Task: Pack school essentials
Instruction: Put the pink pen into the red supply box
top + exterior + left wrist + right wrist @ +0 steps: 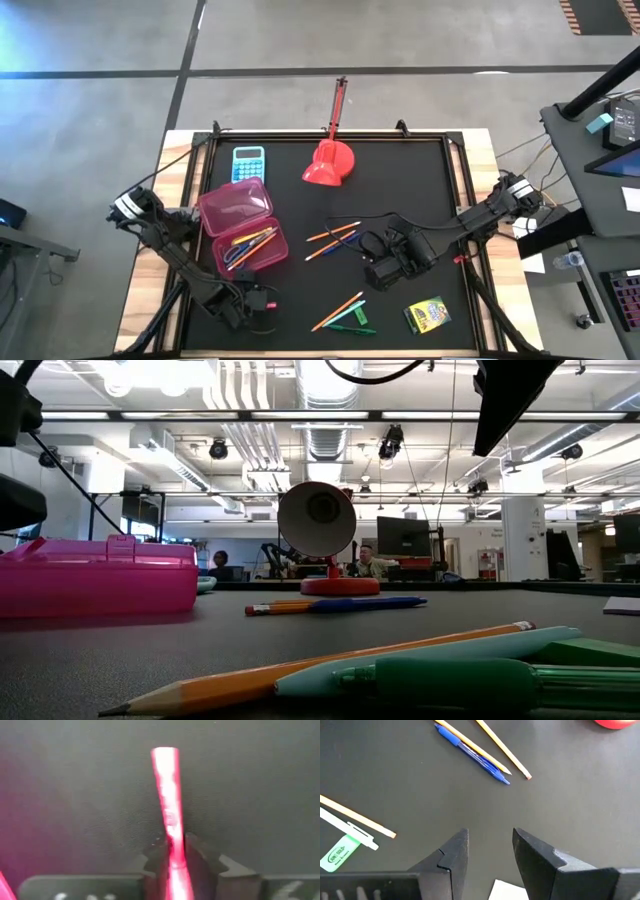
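- Pink highlighter (167,800) pinched in the left tool (176,851), low beside the pink case (243,225), likely bound for it
- Right tool (490,847) open, idle over pencils (485,747) loose on the tabletop (400,180)

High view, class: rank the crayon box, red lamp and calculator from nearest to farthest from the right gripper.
From the right gripper:
1. Crayon box, near the table's front edge, on the gripper's right.
2. Red lamp, toward the far edge.
3. Calculator, far edge, toward the left arm's side.
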Action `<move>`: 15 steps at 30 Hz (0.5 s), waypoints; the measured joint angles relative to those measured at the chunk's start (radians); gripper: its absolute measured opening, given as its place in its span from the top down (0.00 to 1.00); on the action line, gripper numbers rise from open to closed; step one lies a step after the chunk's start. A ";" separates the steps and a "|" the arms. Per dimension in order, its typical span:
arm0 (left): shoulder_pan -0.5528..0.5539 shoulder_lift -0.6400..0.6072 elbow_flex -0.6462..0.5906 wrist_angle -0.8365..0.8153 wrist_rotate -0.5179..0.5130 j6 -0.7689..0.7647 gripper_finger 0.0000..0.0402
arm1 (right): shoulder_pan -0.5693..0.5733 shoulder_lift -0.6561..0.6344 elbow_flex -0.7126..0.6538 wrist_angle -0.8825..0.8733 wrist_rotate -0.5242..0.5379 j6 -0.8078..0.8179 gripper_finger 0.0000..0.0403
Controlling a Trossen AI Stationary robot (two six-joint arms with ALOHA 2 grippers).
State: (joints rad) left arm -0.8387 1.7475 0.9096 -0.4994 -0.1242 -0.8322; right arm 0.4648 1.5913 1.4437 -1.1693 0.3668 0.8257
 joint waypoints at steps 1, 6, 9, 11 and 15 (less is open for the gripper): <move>0.000 0.006 0.003 -0.004 0.000 0.000 0.93 | 0.000 0.000 0.000 0.000 0.000 0.000 0.64; 0.001 0.015 0.027 -0.017 0.003 0.001 0.97 | 0.000 0.000 0.000 0.000 0.000 -0.001 0.64; 0.002 0.001 0.050 -0.029 0.006 0.001 0.96 | 0.000 0.000 0.000 0.000 0.000 -0.010 0.64; 0.006 -0.018 0.063 -0.034 0.006 0.000 0.96 | 0.000 0.000 0.000 0.000 0.000 -0.012 0.64; 0.011 -0.059 0.088 -0.005 -0.025 0.001 0.97 | 0.000 0.000 0.000 0.000 0.000 -0.017 0.64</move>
State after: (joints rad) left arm -0.8276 1.6883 0.9981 -0.5045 -0.1488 -0.8314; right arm 0.4644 1.5913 1.4436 -1.1693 0.3668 0.8091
